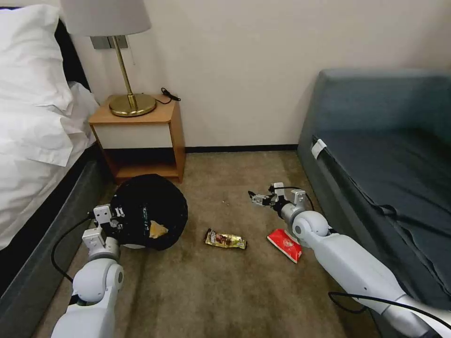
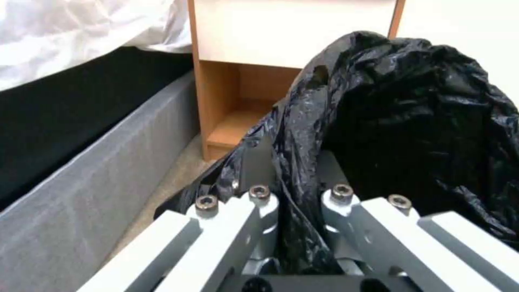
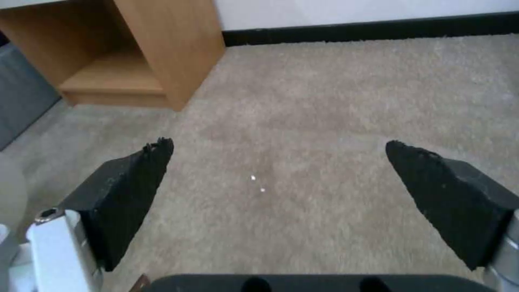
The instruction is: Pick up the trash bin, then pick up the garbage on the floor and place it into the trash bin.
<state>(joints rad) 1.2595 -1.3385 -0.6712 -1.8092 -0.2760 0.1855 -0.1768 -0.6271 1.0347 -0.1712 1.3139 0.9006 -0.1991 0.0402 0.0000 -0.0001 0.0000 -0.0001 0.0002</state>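
Note:
The trash bin point(image 1: 150, 206), lined with a black bag, is held up off the floor point(image 1: 225, 291) in front of the nightstand. A crumpled brown piece of garbage point(image 1: 157, 229) lies inside it. My left gripper point(image 1: 115, 215) is shut on the bin's near-left rim; in the left wrist view this gripper point(image 2: 294, 170) pinches the bag point(image 2: 411, 113) between its fingers. A gold-brown snack wrapper point(image 1: 225, 239) and a red-and-white packet point(image 1: 284, 244) lie on the carpet. My right gripper point(image 1: 253, 197) hovers open over bare carpet beyond the packet, and its fingertips point(image 3: 157, 150) are spread wide.
A wooden nightstand point(image 1: 141, 136) with a brass lamp point(image 1: 127, 94) stands against the back wall. The bed point(image 1: 37, 141) runs along the left and a grey-blue sofa point(image 1: 385, 155) along the right. Open carpet lies between them.

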